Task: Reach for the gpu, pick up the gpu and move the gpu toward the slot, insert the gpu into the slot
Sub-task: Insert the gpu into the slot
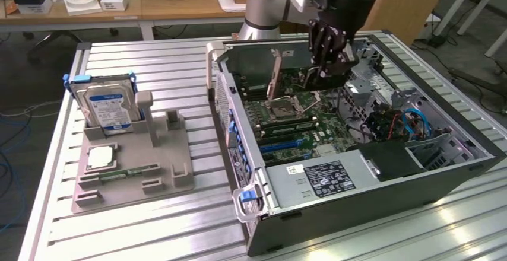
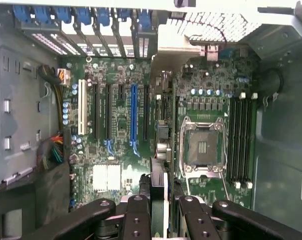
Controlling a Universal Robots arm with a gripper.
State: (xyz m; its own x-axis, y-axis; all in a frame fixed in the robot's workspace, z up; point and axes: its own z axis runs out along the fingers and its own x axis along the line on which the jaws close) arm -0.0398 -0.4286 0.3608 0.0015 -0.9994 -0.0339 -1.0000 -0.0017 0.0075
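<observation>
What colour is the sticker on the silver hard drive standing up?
Blue and white, on the upright silver hard drive; the exterior view shows it best.

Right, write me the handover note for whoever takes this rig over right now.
Gripper: fingers shut on the gpu, which is held edge-on.
Position: the gpu is inside the open computer case, above the motherboard, between the blue slot and the CPU socket.
Done: reach and pick-up; the card is over the board.
Left: the gpu is not yet seated in the blue slot.
</observation>
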